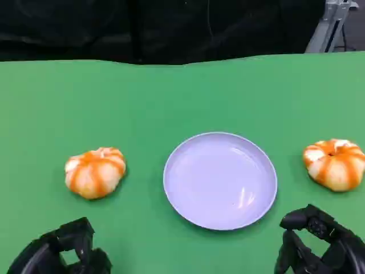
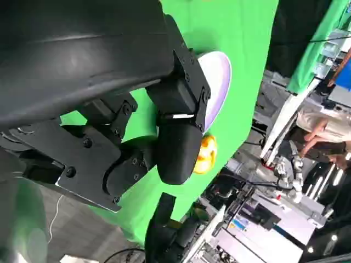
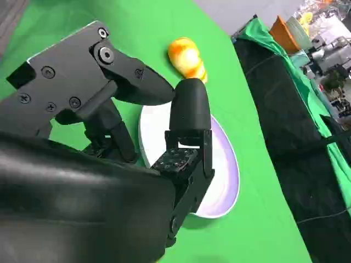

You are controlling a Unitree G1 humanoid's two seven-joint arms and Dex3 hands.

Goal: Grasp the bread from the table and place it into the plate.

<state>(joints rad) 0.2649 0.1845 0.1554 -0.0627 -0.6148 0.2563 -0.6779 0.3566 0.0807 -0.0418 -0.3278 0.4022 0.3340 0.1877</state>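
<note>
Two round orange-and-white striped breads lie on the green table, one (image 1: 94, 172) left of the plate and one (image 1: 335, 164) right of it. Between them sits the pale lilac plate (image 1: 220, 180) with nothing on it. My left hand (image 1: 63, 251) hovers at the near edge, just below the left bread, holding nothing with its fingers closed. My right hand (image 1: 322, 242) is at the near right, below the right bread, also holding nothing. Past the left hand's fingers (image 2: 178, 148), the left wrist view shows the plate (image 2: 218, 76) and the far bread (image 2: 205, 156). The right wrist view shows the plate (image 3: 227, 170) and the other bread (image 3: 186, 57).
The green cloth (image 1: 182, 97) covers the whole table up to a dark backdrop at the far edge. A metal stand (image 1: 331, 25) rises at the back right. A person's arm (image 2: 321, 131) and cluttered equipment show beside the table in the left wrist view.
</note>
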